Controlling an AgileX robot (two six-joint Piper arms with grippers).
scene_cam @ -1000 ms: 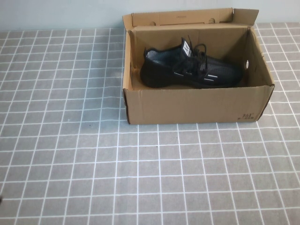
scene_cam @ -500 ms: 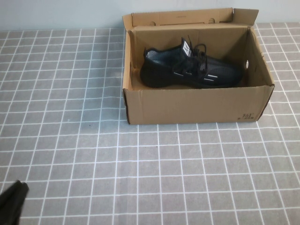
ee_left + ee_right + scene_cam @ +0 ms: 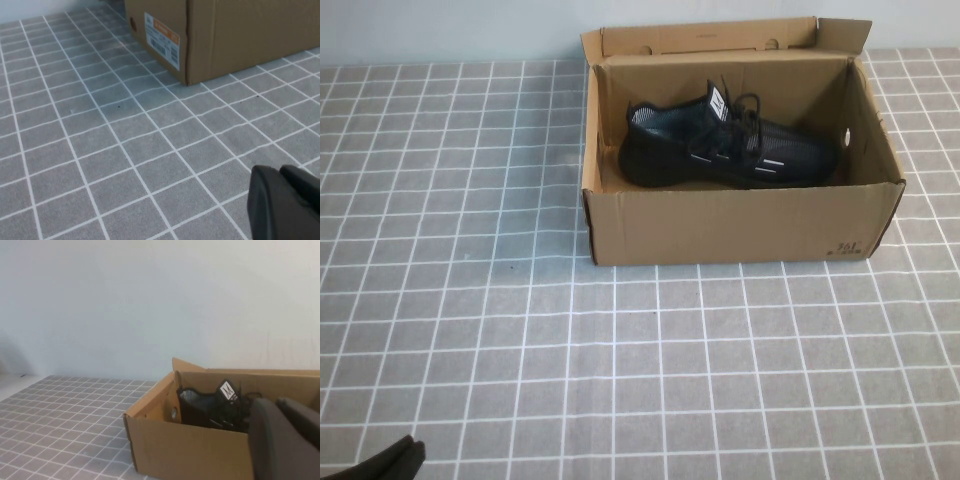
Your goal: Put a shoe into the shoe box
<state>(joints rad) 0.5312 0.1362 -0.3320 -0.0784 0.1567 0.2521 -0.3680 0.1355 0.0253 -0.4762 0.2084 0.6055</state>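
While one shoe (image 3: 728, 145) sits in one shoe box (image 3: 740, 225) on the tiled table (image 3: 620, 370), we keep left gripper (image 3: 289, 202) & right gripper (image 3: 285, 437) clenched, empty, away from both.

The shoe box (image 3: 210, 35) carries a white-and-orange end label (image 3: 161, 40); its print is illegible. Dark print (image 3: 848, 248) near a front corner is unreadable. The shoe (image 3: 212, 407) tongue tag (image 3: 228, 390) bears an M-like mark.
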